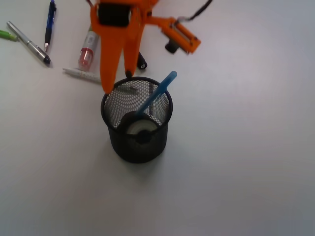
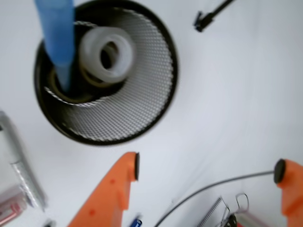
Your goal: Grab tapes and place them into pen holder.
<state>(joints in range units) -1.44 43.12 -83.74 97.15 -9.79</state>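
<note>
Wrist view shows the gripper (image 2: pixel 207 169) spread wide and empty beside the mesh pen holder (image 2: pixel 142 94), where a white tape roll (image 2: pixel 106 54) lies against a blue pen (image 2: pixel 59 38); it looks light, rigid and smooth, best pinched across its rim

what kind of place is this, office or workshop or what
Probably an office-style desk set up for robot practice: a plain white tabletop, a black mesh pen holder with a tape roll inside, and pens scattered nearby.
</note>
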